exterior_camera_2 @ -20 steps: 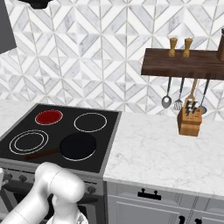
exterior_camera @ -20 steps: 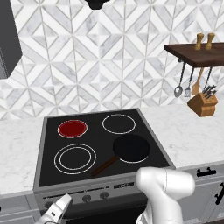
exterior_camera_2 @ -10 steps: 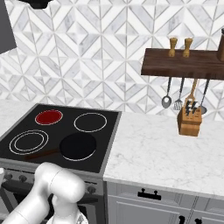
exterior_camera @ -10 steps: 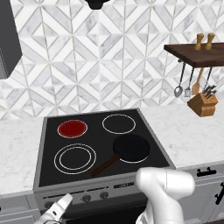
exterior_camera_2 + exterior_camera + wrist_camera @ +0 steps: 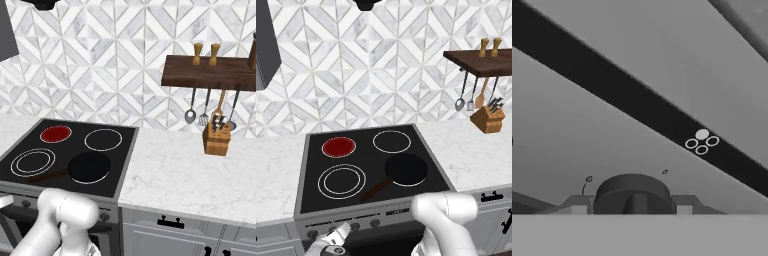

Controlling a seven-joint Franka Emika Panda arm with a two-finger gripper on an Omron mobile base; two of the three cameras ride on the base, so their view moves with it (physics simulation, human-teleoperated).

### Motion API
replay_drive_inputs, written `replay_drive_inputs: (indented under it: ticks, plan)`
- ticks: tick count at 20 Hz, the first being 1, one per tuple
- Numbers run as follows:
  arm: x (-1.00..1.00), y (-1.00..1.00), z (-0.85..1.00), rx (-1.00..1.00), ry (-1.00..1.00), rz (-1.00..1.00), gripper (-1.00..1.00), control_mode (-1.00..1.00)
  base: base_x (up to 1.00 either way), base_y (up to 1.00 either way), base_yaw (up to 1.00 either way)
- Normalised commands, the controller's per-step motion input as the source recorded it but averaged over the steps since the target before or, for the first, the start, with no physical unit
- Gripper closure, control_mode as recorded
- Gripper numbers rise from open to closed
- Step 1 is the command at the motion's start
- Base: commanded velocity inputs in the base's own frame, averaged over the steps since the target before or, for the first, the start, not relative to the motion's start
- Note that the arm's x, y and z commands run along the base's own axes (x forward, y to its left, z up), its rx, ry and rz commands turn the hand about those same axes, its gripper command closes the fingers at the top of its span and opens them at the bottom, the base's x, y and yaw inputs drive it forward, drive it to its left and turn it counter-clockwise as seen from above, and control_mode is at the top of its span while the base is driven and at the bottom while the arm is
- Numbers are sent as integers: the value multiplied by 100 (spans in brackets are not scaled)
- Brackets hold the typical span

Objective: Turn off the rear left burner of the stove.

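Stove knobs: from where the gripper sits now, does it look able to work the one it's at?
Probably yes: the gripper is shut on a dark knob of the stove, nothing between them.

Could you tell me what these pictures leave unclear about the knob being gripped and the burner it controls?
- Gripper: in the left base view its own white body hides its fingertips.
- Knob: in the hand view the gripper's own body hides part of it, and though its raised grip ridge still shows, its pointer position is unreadable.
- Panel markings: too small to link surely to the glowing rear left burner.
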Motion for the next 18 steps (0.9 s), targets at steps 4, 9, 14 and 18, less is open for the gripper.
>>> replay_drive_inputs:
  ticks: [4,9,14,18]
  plan:
    - [0,-21,0,62,-3,0,100,-100,0,0,0]
    - [0,-17,0,58,0,0,100,-100,0,0,0]
    - [0,-5,0,52,0,-2,100,-100,0,0,0]
    - [0,-4,0,40,0,-1,100,-100,0,0,0]
